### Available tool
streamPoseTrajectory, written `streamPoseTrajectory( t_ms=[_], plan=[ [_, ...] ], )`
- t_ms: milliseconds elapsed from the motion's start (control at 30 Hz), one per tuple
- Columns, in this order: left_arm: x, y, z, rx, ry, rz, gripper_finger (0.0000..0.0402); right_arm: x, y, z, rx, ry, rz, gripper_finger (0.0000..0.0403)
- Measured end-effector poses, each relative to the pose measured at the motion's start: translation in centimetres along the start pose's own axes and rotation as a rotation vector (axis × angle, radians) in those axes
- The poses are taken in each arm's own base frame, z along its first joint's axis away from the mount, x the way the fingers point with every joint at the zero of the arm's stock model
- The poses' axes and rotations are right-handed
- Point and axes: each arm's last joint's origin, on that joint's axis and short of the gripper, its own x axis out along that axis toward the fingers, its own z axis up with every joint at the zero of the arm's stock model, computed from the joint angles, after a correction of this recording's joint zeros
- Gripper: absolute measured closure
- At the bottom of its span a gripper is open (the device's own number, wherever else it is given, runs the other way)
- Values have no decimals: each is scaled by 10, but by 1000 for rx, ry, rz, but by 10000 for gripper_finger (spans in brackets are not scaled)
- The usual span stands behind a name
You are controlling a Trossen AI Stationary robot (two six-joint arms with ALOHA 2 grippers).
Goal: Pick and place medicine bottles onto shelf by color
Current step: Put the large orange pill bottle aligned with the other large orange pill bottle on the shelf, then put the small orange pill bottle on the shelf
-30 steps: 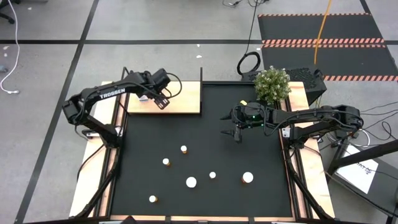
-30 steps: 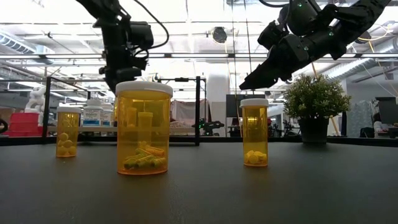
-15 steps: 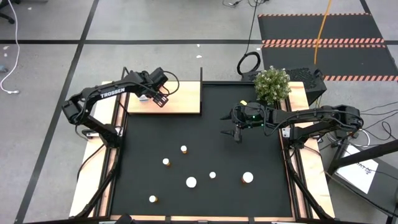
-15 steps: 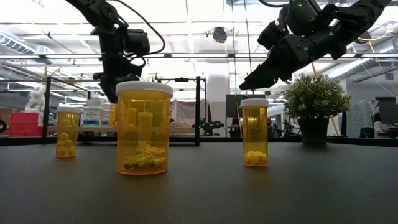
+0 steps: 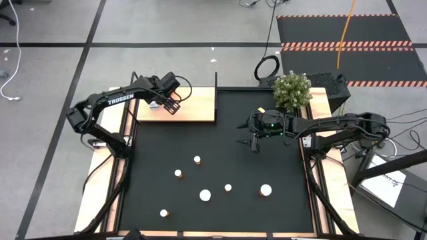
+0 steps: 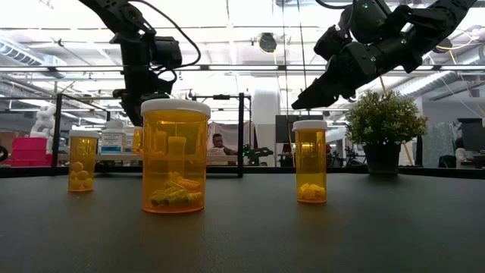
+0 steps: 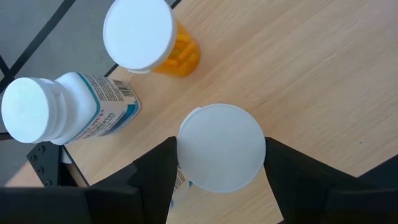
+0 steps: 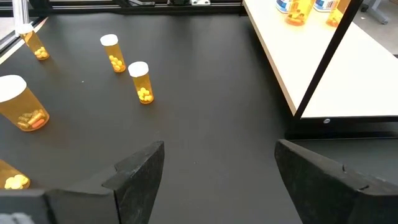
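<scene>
Since a second ago the left arm has drawn back toward the far-left corner of the flat light-wood shelf (image 5: 193, 107) with thin black posts, and the left gripper (image 7: 221, 163) now hangs low over that corner; nothing else on the table has shifted. Its dark fingers (image 7: 152, 171) sit close on either side of a white-capped bottle (image 7: 221, 155) standing on the wood, touching or nearly so, so I judge this the placing step, though whether the grip is released I cannot tell. Just beside it stand an all-white labelled bottle (image 7: 68, 112) and an orange bottle with a white cap (image 7: 149, 37). The right gripper (image 8: 214, 168) hovers with fingers spread wide and empty above the large black mat (image 5: 220, 173). Six orange white-capped bottles (image 5: 205, 195) wait, well apart from the shelf, so most of the sorting is not done
</scene>
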Motion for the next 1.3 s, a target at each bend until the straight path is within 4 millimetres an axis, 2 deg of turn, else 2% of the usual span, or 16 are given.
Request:
streamPoseTrajectory(
  t_ms=[267, 600, 700, 1000, 1300],
  plan=[
    [0, 0, 0, -1, -3, -1, 144, 0, 0, 0, 0, 1, 0, 101],
    [-3, 0, 1, 17, -28, -5, 142, 0, 0, 0, 0, 0, 0, 101],
    [-13, 0, 3, 18, -94, -21, 142, 0, 0, 0, 0, 1, 0, 101],
    [-60, -7, -5, 59, -310, -76, 142, 0, 0, 0, 27, -4, -5, 101],
    [-99, -45, -28, 222, -428, -196, 142, 0, 1, 4, 106, -45, -1, 101]
  ],
)
